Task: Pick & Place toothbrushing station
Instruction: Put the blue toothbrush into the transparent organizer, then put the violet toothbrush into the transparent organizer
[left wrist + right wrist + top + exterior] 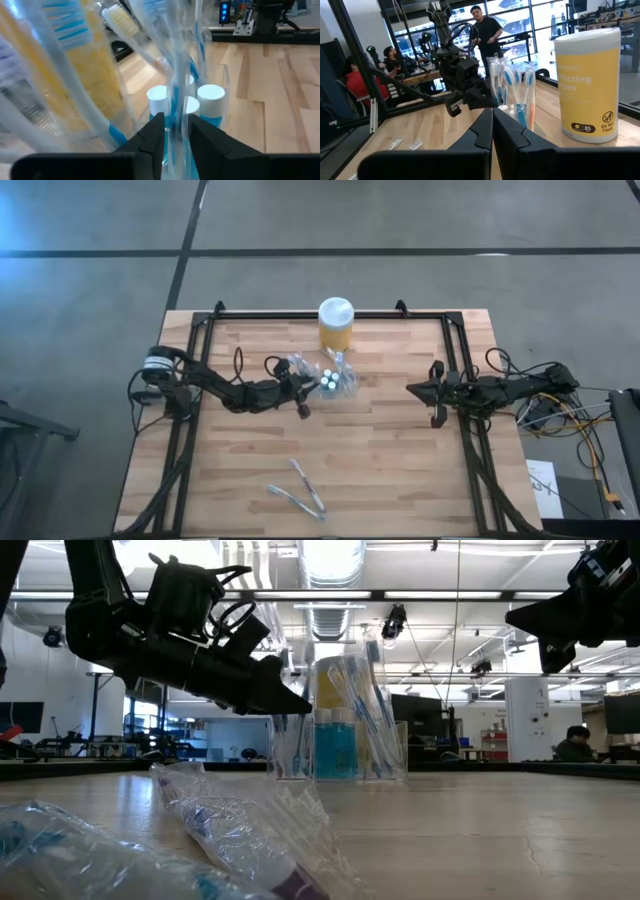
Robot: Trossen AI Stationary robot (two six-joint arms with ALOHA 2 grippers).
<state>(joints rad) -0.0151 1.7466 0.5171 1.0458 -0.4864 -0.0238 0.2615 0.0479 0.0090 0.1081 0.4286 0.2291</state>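
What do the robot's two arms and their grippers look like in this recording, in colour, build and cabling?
Both arms are dark, near-black, jointed links ending in two flat, tapering dark fingers. The left gripper has black cable loops along its arm and a pale ring near the base. The right gripper trails black cables toward yellow and orange wires at the table edge. No markings are readable.

In the high view the jar (336, 323) is set at the table's (400, 450) upper edge, the holder (333, 381) with toothbrushes (297, 367) just below it, the left gripper (303, 392) at its left, the right gripper (432, 393) well right, and what are probably two wrapped toothbrushes (300, 492) lower centre.
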